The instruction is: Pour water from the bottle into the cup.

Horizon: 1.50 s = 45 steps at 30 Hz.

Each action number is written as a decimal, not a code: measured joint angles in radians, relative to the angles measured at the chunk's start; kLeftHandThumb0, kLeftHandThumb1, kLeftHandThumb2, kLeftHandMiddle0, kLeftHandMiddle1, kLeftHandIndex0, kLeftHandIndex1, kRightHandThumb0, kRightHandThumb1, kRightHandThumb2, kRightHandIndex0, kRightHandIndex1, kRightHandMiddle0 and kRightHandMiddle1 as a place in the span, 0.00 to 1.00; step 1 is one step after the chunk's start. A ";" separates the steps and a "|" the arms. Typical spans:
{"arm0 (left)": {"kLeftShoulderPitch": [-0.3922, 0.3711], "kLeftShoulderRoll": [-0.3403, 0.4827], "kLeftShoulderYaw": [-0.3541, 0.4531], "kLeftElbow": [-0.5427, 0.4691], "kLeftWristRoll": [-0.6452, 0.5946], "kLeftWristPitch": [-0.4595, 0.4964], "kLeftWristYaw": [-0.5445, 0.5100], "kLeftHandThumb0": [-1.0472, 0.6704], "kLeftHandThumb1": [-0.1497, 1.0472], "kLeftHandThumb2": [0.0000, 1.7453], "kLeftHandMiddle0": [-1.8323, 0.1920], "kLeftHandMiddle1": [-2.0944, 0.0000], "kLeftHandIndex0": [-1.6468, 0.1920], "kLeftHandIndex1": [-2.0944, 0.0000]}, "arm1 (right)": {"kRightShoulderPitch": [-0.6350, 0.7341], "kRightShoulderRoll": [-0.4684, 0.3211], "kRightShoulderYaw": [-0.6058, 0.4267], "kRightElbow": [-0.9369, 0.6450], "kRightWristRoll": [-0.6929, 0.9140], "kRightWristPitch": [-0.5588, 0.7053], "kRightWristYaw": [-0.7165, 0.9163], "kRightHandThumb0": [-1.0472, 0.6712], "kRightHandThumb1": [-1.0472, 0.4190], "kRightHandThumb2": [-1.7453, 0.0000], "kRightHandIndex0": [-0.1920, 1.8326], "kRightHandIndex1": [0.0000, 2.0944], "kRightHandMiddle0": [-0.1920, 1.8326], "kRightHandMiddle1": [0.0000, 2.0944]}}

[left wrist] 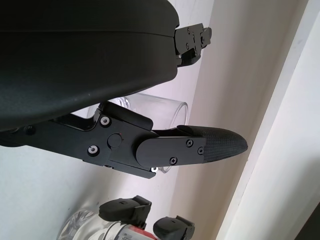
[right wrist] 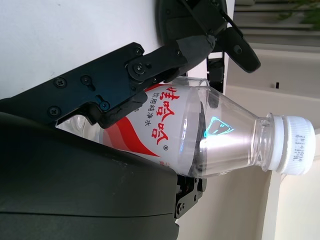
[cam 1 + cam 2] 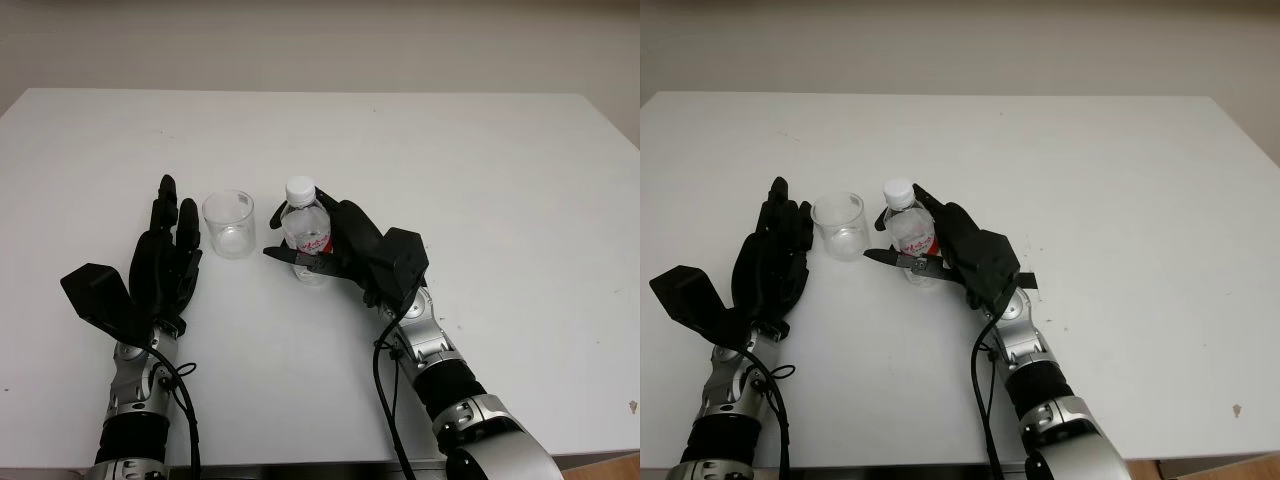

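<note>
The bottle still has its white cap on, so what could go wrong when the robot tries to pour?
1. The bottle in the right hand has its cap on; if it is tipped now, probably no water comes out.
2. The cup is light and stands close beside the bottle; the tilting bottle or the fingers might knock it over.
3. The left hand is open beside the cup, not holding it, so the cup could slide.

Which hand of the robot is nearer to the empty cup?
The left. The left hand is open right beside the cup, not touching it. The right hand is shut on the bottle, which stands on the cup's other side.
</note>
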<state>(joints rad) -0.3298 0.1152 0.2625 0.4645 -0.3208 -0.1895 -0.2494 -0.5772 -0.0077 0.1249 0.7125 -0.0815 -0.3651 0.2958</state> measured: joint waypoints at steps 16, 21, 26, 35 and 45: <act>-0.013 0.002 0.003 0.013 0.000 -0.001 -0.001 0.19 1.00 0.23 0.96 0.97 0.98 0.97 | -0.122 -0.045 0.003 0.142 -0.093 -0.064 -0.156 0.40 0.00 0.75 0.92 1.00 0.77 1.00; -0.021 0.002 0.004 0.022 0.001 -0.003 0.000 0.19 1.00 0.23 0.96 0.97 0.97 0.97 | -0.273 -0.086 -0.006 0.288 -0.128 -0.097 -0.230 0.41 0.00 0.79 0.79 1.00 0.65 1.00; -0.030 0.002 0.004 0.030 0.000 -0.006 0.000 0.19 1.00 0.22 0.97 0.98 0.98 0.97 | -0.417 -0.110 0.000 0.427 -0.170 -0.104 -0.269 0.40 0.00 0.79 0.71 1.00 0.59 1.00; -0.032 0.000 0.004 0.032 0.001 -0.018 0.001 0.18 1.00 0.23 0.96 0.97 0.98 0.97 | -0.559 -0.129 0.097 0.559 -0.324 -0.068 -0.389 0.38 0.00 0.80 0.73 1.00 0.61 1.00; -0.030 -0.005 0.004 0.029 0.001 -0.024 0.017 0.19 1.00 0.22 0.97 0.98 0.98 0.97 | -0.644 -0.140 0.254 0.605 -0.520 -0.026 -0.510 0.38 0.00 0.86 0.72 1.00 0.57 1.00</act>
<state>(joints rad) -0.3600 0.1101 0.2666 0.4938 -0.3199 -0.2134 -0.2326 -1.2212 -0.1478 0.3786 1.3178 -0.6015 -0.3915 -0.2146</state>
